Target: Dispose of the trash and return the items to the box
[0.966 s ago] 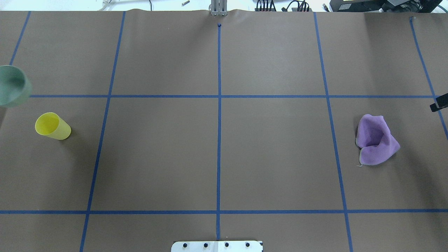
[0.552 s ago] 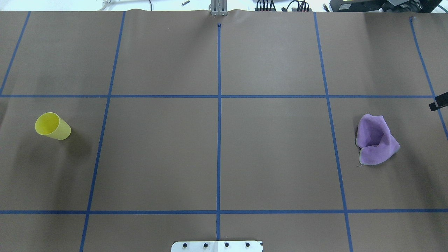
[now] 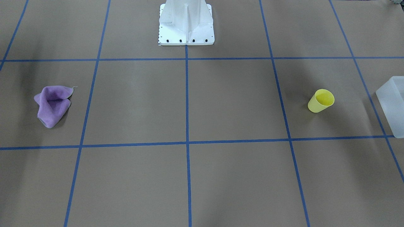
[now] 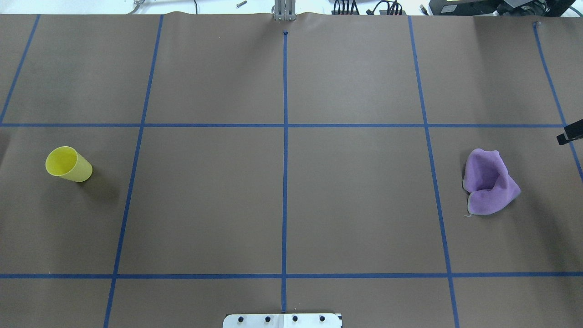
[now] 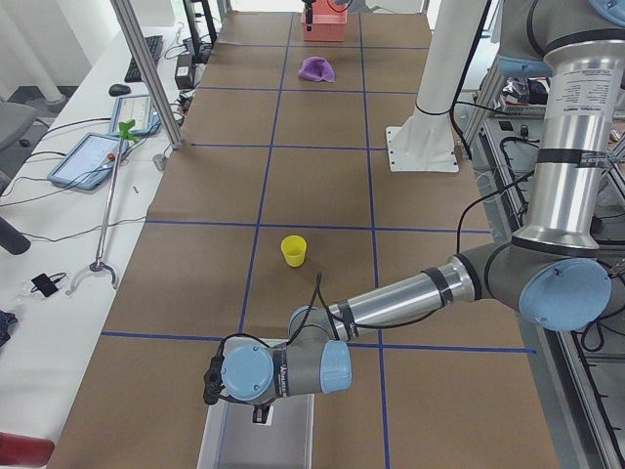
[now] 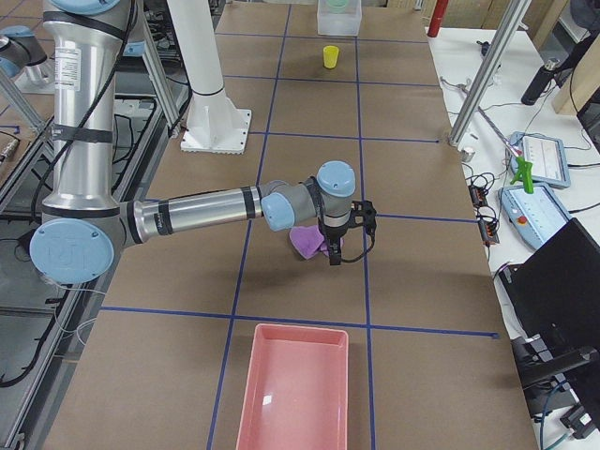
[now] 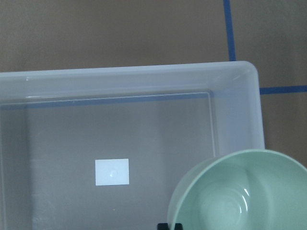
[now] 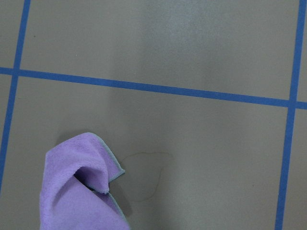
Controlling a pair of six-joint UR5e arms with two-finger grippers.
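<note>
The pale mint-green bowl fills the lower right of the left wrist view, its rim at my left gripper, which is shut on it. It hangs over the near corner of the translucent frosted box. The box also shows at the right edge of the front view, and under my near left arm in the exterior left view. A yellow cup stands on the table's left side. A crumpled purple cloth lies on the right. Only a dark bit of my right gripper shows beside the cloth; I cannot tell its state.
A pink tray sits at the table's right end, beyond the purple cloth. The white robot base stands at the table's middle edge. Blue tape lines grid the brown table cover.
The green bowl has moved out of the overhead view past the left edge. The dark bit of my right gripper has stayed in place. The cup and cloth have not moved.
</note>
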